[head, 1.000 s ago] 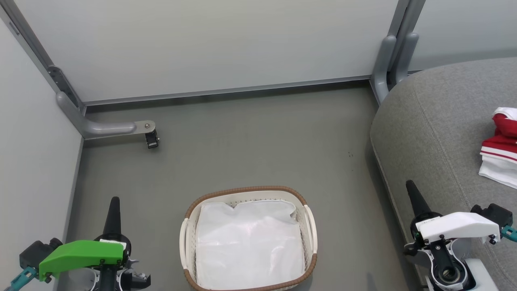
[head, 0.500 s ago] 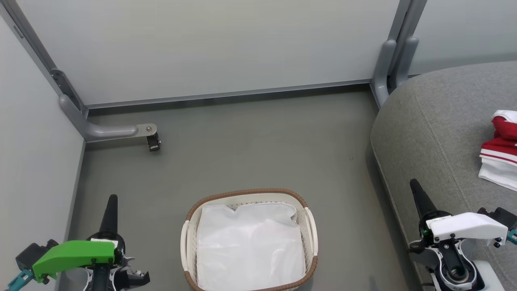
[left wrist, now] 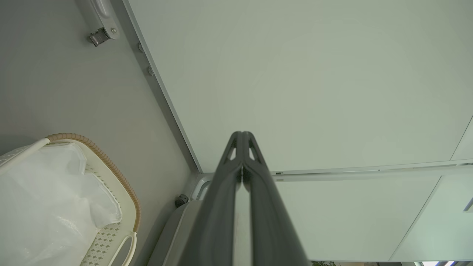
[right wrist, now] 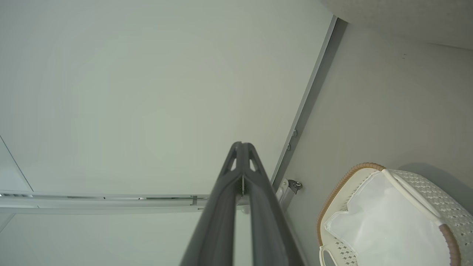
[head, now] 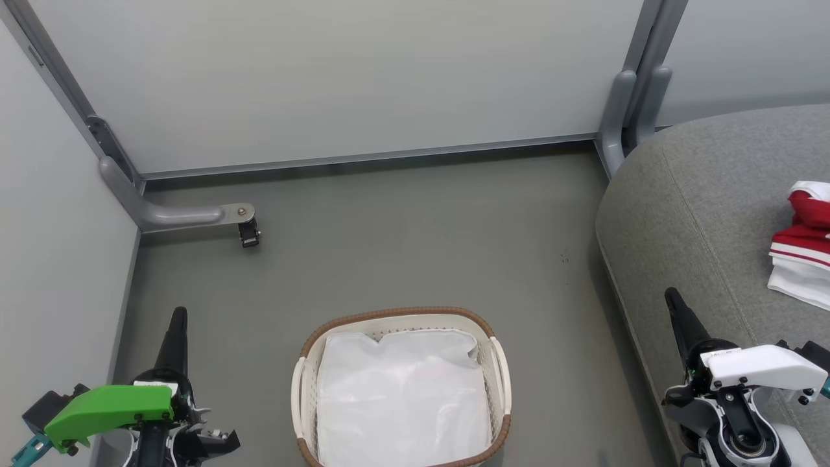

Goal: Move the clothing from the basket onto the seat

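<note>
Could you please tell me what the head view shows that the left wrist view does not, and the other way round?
Head view's extras: the red clothing lying on the seat, and the shut right claw. Left wrist view's extra: a close look at the left claw, its fingertips pressed together. Shared: the basket with nothing but its white liner inside, the grey floor and the wall panel.
</note>
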Controlling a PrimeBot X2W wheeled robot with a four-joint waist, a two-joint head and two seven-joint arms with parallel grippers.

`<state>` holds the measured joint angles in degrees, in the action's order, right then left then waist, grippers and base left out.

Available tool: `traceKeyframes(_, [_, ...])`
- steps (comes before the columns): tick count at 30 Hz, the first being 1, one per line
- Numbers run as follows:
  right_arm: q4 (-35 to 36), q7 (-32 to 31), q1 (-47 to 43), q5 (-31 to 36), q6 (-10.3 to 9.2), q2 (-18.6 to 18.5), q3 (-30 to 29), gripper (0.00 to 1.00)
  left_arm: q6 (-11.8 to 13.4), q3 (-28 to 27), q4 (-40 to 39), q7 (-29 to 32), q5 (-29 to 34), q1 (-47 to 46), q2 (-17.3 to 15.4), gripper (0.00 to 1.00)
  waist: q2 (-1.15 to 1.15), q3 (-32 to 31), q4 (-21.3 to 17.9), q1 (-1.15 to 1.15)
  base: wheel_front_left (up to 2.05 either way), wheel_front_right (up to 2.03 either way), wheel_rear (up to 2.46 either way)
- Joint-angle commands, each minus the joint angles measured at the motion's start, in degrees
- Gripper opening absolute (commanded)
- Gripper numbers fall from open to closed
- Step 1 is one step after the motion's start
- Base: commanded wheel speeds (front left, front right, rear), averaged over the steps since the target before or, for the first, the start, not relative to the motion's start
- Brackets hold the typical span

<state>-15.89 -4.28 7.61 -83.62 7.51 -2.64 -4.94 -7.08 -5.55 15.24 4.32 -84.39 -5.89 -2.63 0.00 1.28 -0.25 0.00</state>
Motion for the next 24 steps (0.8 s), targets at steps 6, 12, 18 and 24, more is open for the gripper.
traceKeyframes(6, [1.02, -1.0, -1.12, -3.38, -0.03, -0.35, -0.76, 0.0, -0.39, -0.58, -0.64, 0.94, -3.15, -0.5, -0.39, 0.0, 0.0, -0.33, 0.08, 0.0, 0.0, 0.0, 0.0])
traceKeyframes(12, [1.48, -1.66, -1.38, -5.76, -0.03, -0.37, -1.21, 0.0, -0.51, -0.83, -1.01, 1.62, -5.25, -0.52, -0.4, 0.0, 0.0, -0.64, 0.15, 0.0, 0.0, 0.0, 0.0])
traceKeyframes(18, [1.91, -2.26, -1.61, -8.04, -0.04, -0.39, -1.61, 0.0, -0.54, -1.05, -1.25, 2.25, -7.44, -0.54, -0.42, 0.0, 0.0, -0.95, 0.21, 0.0, 0.0, 0.0, 0.0])
traceKeyframes(24, [2.07, -2.45, -1.8, -8.89, -0.04, -0.39, -1.76, 0.0, -0.6, -1.1, -1.27, 2.42, -8.11, -0.55, -0.42, 0.0, 0.0, -1.1, 0.25, 0.0, 0.0, 0.0, 0.0])
